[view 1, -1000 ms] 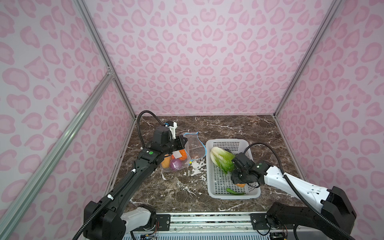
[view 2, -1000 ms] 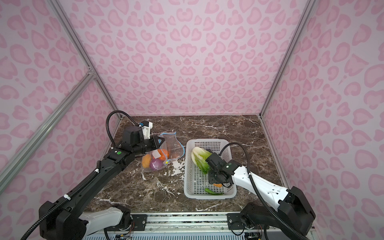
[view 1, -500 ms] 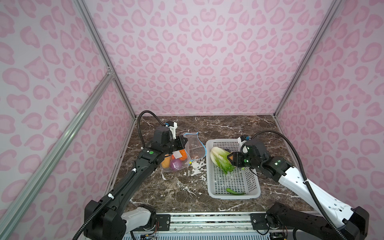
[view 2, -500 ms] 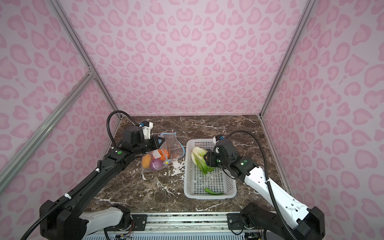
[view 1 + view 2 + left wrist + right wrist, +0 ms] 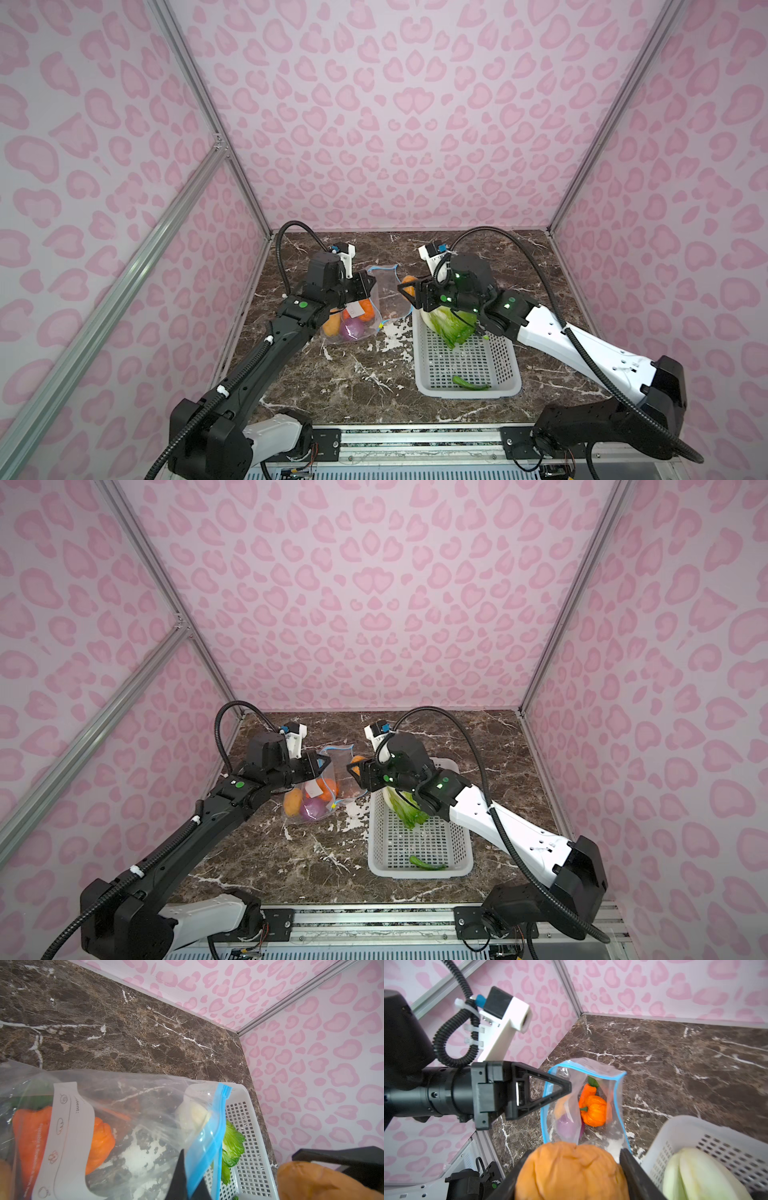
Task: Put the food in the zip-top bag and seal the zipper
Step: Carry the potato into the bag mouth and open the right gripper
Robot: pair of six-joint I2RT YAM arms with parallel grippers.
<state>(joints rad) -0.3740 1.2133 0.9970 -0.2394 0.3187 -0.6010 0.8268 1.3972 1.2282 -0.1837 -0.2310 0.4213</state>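
**Pink booth, potato at the mouth of a held-open bag**

Dark marble surface point(image 5: 353, 382) floors a booth of pink-patterned walls. Toward the rear left corner, the left gripper point(image 5: 369, 282) has its jaws pinched tight on the upper lip of the zip-top bag point(image 5: 388, 293), right on the blue zipper point(image 5: 217, 1122). Lifted this way, the floppy mouth stands open as a loop facing the other arm, while the bag's belly rests on the surface. That looks like the reason for the hold: unsupported, the thin film would likely sag shut.

Already inside, behind the white label point(image 5: 66, 1126), are a second potato point(image 5: 331, 326), a purple onion point(image 5: 352, 330), an orange round fruit point(image 5: 593, 1113) and a carrot point(image 5: 588, 1089).

Just right of the mouth, the right gripper point(image 5: 404, 287) carries a yellow-brown potato point(image 5: 571, 1169), its jaws spread partway and clamped around it. It is level with the opening and just short of it, not yet inside as far as I can tell. The next move calls for a straight push through the loop. The free lip sits close to one jaw and could be dragged or folded inward.

Further right, a white perforated basket point(image 5: 465, 392) runs lengthwise toward the front edge. A cabbage point(image 5: 453, 328) lies at its rear end under the right arm and a green piece point(image 5: 469, 384) at its front end. Both are yet to be packed, and the zipper is unsealed.
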